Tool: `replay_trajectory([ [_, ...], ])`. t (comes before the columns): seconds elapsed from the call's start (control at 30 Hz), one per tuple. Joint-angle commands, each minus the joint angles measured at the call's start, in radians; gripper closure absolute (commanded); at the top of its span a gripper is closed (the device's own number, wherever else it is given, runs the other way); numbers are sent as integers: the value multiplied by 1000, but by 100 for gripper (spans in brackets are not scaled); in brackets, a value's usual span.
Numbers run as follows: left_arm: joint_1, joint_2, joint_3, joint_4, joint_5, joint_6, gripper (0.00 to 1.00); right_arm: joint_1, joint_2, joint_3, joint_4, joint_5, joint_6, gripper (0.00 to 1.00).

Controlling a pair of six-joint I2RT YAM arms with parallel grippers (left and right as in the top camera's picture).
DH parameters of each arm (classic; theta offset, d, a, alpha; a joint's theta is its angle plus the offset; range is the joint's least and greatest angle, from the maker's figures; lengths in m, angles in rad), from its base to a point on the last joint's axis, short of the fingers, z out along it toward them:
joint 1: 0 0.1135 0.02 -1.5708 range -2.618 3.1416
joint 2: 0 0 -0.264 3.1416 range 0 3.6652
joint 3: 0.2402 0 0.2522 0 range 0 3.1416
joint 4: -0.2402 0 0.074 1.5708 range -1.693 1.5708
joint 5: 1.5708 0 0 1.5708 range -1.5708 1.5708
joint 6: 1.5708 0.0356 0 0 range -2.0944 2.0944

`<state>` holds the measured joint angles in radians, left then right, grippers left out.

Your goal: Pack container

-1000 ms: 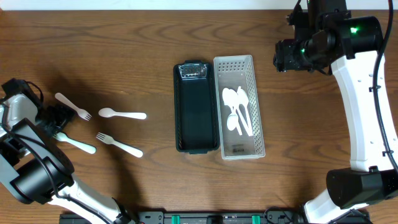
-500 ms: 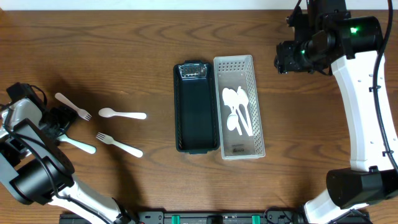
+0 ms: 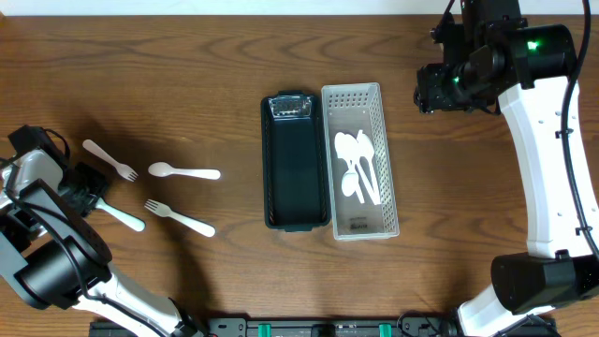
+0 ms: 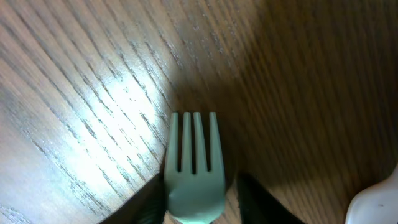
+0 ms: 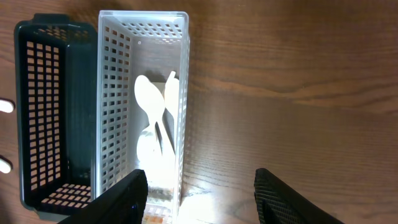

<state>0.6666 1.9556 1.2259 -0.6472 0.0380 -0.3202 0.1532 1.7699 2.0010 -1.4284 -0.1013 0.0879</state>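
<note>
A pale green fork (image 4: pixel 194 163) lies on the wood at the far left, its handle (image 3: pixel 122 218) running toward the right. My left gripper (image 3: pixel 82 184) sits low over its head, the two fingers closed in on either side of the head (image 4: pixel 196 194). A white fork (image 3: pixel 110 159), a white spoon (image 3: pixel 184 172) and another white fork (image 3: pixel 178 217) lie loose nearby. The black basket (image 3: pixel 296 161) holds no cutlery. The white basket (image 3: pixel 360 159) beside it holds several white spoons (image 5: pixel 155 106). My right gripper (image 5: pixel 205 198) hangs open above the white basket's right wall, holding nothing.
The two baskets stand side by side, touching, mid-table. Bare wood lies between the loose cutlery and the black basket (image 5: pixel 43 112). The right arm (image 3: pixel 543 140) rises along the table's right side.
My left gripper's fingers have closed in from wide open onto the pale green fork's head. The right arm has barely moved.
</note>
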Motion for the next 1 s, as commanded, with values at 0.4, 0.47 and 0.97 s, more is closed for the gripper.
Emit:
replay_trajectory([
  [0.4,-40,-117,41,-112,-19,-32,94,-35,-5,7,50,69,-4,47],
  [0.47,-77,-190,55,-141,-19,-31,94,-66,-5,17,66,71,-2,46],
  [0.97,-835,-525,261,-311,-19,-51,94,-341,-5,25,67,70,-9,46],
])
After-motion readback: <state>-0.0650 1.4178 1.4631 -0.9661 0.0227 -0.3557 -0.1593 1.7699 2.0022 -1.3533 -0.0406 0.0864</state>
